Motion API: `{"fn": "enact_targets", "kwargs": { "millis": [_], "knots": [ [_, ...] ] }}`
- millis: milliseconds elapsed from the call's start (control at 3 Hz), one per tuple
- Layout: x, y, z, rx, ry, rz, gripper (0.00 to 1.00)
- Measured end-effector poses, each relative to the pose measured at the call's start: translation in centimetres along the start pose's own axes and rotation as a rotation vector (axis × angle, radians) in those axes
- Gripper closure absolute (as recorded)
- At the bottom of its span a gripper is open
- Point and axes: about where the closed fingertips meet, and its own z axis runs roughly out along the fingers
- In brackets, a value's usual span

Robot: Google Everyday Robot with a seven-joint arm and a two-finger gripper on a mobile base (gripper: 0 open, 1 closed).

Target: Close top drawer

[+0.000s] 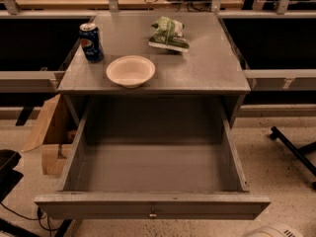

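Note:
The top drawer (153, 205) stands pulled far out of the grey cabinet, towards the camera. Its deep box is empty inside (153, 167). The flat grey front panel runs along the bottom of the view, with the small brass knob (153, 214) at its centre. The two lower drawers are hidden beneath it. My gripper is out of view; only a white rounded piece of my arm (270, 230) shows at the bottom right edge, just in front of the drawer's right corner.
On the cabinet top (212, 68) stand a blue soda can (92, 42), a white bowl (130, 71) and a green snack bag (169, 33). A cardboard box (49, 132) lies left of the cabinet. Black chair legs (296, 149) lie on the floor at right.

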Motion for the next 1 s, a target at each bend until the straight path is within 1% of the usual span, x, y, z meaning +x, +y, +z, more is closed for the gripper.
{"fn": "enact_targets", "kwargs": {
  "millis": [333,667,1000],
  "knots": [
    [-2.0,-7.6,1.3,0.137,-0.069,0.013,1.00],
    [-2.8,-10.8,0.9,0.203,-0.089,-0.005,1.00],
    [-3.7,-13.1,0.2,0.249,-0.101,-0.026,1.00]
  ]
}}
